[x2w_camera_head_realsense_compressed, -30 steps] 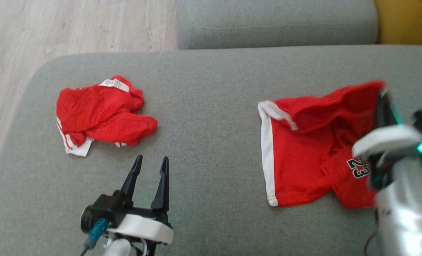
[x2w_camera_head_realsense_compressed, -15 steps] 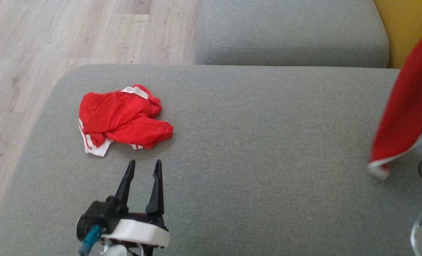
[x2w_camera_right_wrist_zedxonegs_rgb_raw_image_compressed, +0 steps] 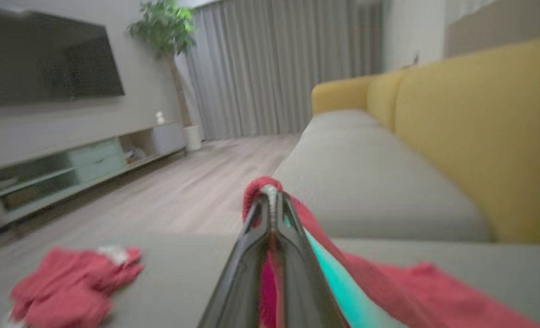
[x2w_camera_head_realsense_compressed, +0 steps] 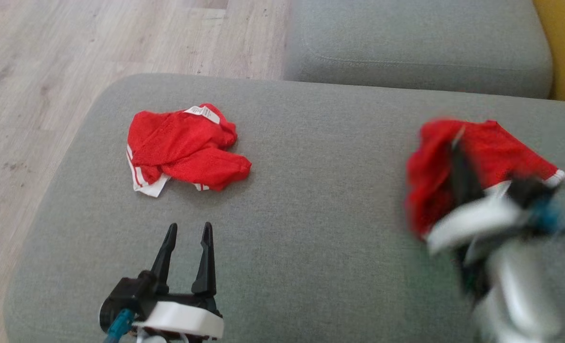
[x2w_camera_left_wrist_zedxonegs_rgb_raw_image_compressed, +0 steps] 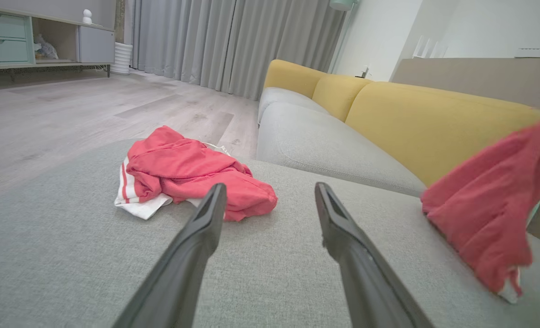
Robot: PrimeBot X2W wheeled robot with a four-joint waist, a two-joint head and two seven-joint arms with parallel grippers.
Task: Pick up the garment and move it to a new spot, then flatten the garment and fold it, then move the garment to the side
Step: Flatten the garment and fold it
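Observation:
The garment (x2w_camera_head_realsense_compressed: 492, 147) is a red piece with white trim, bunched and draped over my right gripper (x2w_camera_head_realsense_compressed: 456, 143) above the right side of the grey cushion (x2w_camera_head_realsense_compressed: 320, 228); this part of the head view is blurred. In the right wrist view the right gripper (x2w_camera_right_wrist_zedxonegs_rgb_raw_image_compressed: 272, 198) is shut on the garment (x2w_camera_right_wrist_zedxonegs_rgb_raw_image_compressed: 397, 287), whose red cloth runs between the fingers and trails off to the right. The left wrist view shows the garment (x2w_camera_left_wrist_zedxonegs_rgb_raw_image_compressed: 493, 205) hanging at the right. My left gripper (x2w_camera_head_realsense_compressed: 187, 228) stands open and empty over the cushion's front left, with its fingers (x2w_camera_left_wrist_zedxonegs_rgb_raw_image_compressed: 206, 218) wide apart.
A second red garment (x2w_camera_head_realsense_compressed: 185, 150) with white stripes and a tag lies crumpled on the cushion's far left, just beyond the left gripper. Wooden floor (x2w_camera_head_realsense_compressed: 49, 71) lies past the cushion's left edge. Another grey seat (x2w_camera_head_realsense_compressed: 416, 47) and a yellow sofa back (x2w_camera_left_wrist_zedxonegs_rgb_raw_image_compressed: 434, 118) lie beyond.
The right gripper has lifted the garment off the cushion, where it lay spread a second ago; it now hangs bunched on the gripper. The head camera has shifted. The left gripper has moved a little.

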